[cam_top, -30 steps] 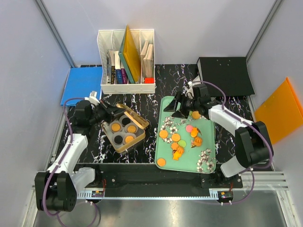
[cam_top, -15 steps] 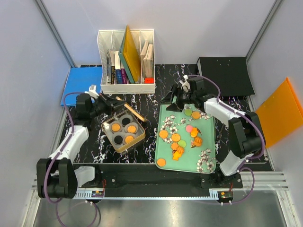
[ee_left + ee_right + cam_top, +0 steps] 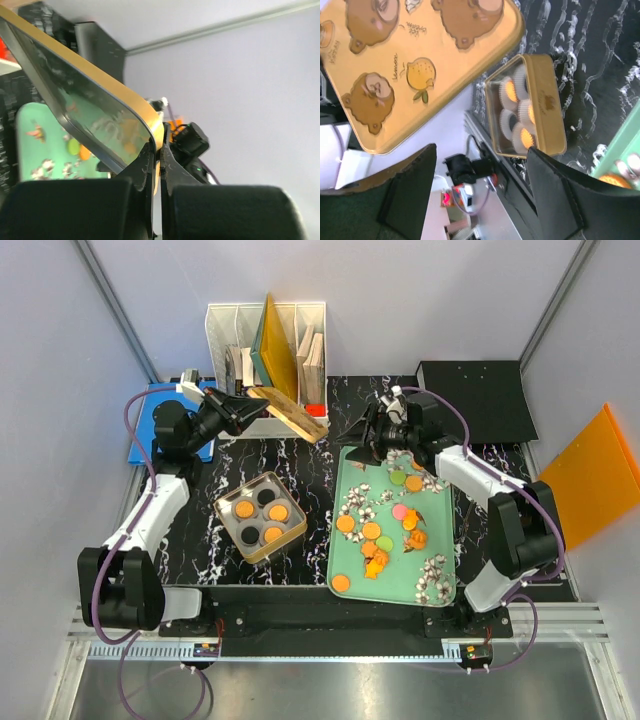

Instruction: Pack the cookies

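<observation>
Lifted since a second ago: tin lid, which was low over the open tin, now hangs tilted in the air on the far side of the tin, in front of the white file organizer. The left gripper has its jaws pinching the lid's rim, seen edge-on in the left wrist view. The right gripper has edged farther from the tin and now sits far-right of it, over the far end of the mint-green tray, jaws spread with nothing between them. Cookies: some orange and black ones sit in white paper cups inside the tin; the rest, mostly orange plus pink and green, lie loose on the tray just right of the tin. Black marbled bench underneath.
</observation>
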Robot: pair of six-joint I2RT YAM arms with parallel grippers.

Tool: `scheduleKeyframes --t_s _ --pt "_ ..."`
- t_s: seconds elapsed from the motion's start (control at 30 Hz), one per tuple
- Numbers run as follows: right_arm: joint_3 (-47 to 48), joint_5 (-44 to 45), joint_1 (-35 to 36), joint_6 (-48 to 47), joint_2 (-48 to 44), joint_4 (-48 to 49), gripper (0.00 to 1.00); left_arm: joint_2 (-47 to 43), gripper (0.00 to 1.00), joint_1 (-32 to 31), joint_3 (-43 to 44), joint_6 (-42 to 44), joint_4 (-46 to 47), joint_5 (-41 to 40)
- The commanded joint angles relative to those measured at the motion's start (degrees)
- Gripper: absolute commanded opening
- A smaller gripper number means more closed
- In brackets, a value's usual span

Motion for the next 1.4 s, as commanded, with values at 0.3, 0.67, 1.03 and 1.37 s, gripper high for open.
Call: scheduleKeyframes --t_s 0.3,0.67,1.03,1.37 --pt "-10.1 -10.8 -7.8 41.2 3.9 55.2 0.9 1.8 0.0 -2.1 1.2 -15.6 29.7 14.3" --pt "-6.6 -13.5 -6.3 43.2 6.4 60.8 0.9 4.1 0.0 -2.3 -1.8 -22.4 41.8 16.1" --pt "-0.7 -18.7 -1.3 41.3 10.1 59.4 0.68 7.0 0.0 -3.2 -6.8 -28.3 52.9 17.1" --pt "-1.5 -20.2 -0.9 31.9 5.8 50.2 0.4 10.7 0.06 -3.2 -7.2 -29.0 54.7 18.8"
